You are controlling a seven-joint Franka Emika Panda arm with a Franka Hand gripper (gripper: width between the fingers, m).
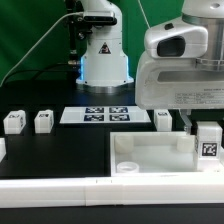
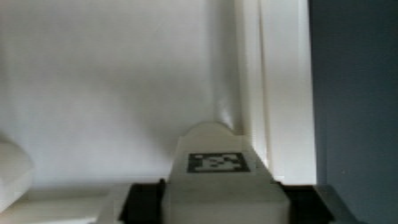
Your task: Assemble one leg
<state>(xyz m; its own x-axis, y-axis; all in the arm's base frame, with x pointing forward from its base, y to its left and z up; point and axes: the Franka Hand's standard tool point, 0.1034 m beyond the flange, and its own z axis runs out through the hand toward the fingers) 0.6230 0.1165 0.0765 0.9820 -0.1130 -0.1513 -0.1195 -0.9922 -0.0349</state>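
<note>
My gripper (image 1: 205,128) is at the exterior view's right, shut on one leg (image 1: 207,146), a small white block with its black-and-white tag facing the camera. It holds the leg upright over the right near corner of the large white tray-like part (image 1: 150,160). In the wrist view the leg (image 2: 219,160) stands between the dark fingers (image 2: 151,203) over the tray's white inner face (image 2: 107,90) by its wall. Whether the leg touches the tray I cannot tell. Three more legs stand on the black table: two at the left (image 1: 13,121), (image 1: 43,121) and one (image 1: 163,118) behind the tray.
The marker board (image 1: 95,114) lies flat behind the tray, in front of the robot base (image 1: 103,60). A long white rail (image 1: 100,190) runs along the table's front edge. A small white piece (image 1: 2,150) sits at the far left edge.
</note>
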